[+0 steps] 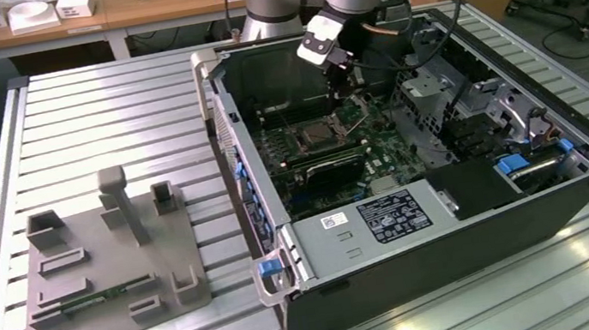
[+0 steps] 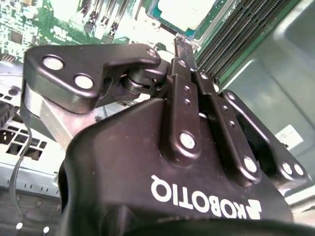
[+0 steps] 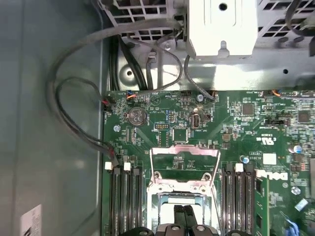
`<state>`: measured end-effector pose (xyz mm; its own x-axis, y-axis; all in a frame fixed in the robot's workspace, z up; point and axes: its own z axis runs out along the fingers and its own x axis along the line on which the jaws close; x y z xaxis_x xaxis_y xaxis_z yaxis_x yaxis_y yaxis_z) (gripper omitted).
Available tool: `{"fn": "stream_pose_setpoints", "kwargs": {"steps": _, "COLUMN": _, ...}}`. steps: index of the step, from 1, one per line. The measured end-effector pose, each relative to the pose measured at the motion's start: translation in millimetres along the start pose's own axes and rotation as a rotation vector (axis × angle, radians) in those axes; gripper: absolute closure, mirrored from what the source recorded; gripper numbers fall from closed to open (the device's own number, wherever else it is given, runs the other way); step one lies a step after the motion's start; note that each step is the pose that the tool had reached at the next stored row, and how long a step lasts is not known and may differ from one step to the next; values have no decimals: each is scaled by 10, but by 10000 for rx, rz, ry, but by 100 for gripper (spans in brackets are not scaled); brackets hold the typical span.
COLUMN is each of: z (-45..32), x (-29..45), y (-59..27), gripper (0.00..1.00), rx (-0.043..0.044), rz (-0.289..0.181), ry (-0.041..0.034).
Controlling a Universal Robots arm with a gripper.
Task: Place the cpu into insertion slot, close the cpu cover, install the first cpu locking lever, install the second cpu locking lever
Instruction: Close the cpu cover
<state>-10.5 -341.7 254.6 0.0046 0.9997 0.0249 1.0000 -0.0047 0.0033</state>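
My gripper (image 1: 345, 95) reaches down into the open computer case, just above the insertion slot (image 1: 311, 137). In the first wrist view the dark fingertips (image 3: 180, 216) are pressed together over the slot (image 3: 156, 209). The gripper (image 3: 184, 216) is shut with nothing between its fingers. The cpu cover (image 3: 184, 150), a thin silvery frame, is flipped open away from the slot, and green board shows through its window. The cpu (image 2: 184, 10), pale-topped with a green edge, lies in the slot beyond the fingertip (image 2: 183, 46). Part of the cpu (image 3: 178, 198) also shows under the fingers in the first wrist view.
Long black memory slots (image 3: 125, 201) flank the socket on both sides. Loose cables (image 3: 74, 113) loop along the case wall, and a metal drive cage (image 3: 221, 24) sits past the board. A grey fixture plate (image 1: 112, 268) lies on the slatted table at the exterior view's left.
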Motion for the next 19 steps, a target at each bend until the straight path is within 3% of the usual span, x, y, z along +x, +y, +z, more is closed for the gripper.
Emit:
{"fn": "stream_pose_setpoints", "kwargs": {"steps": 4, "z": -10, "x": 0, "y": 14, "gripper": 90, "rx": -6, "rz": -1, "ry": 3}}
{"fn": "stream_pose_setpoints", "kwargs": {"steps": 10, "z": -9, "x": 1, "y": 163, "gripper": 90, "rx": -4, "rz": 0, "ry": 0}}
{"fn": "stream_pose_setpoints", "kwargs": {"steps": 13, "z": -10, "x": 1, "y": 194, "gripper": 90, "rx": -5, "rz": 0, "ry": 1}}
{"fn": "stream_pose_setpoints", "kwargs": {"steps": 19, "z": -92, "x": 4, "y": 223, "gripper": 90, "rx": -6, "rz": 0, "ry": 2}}
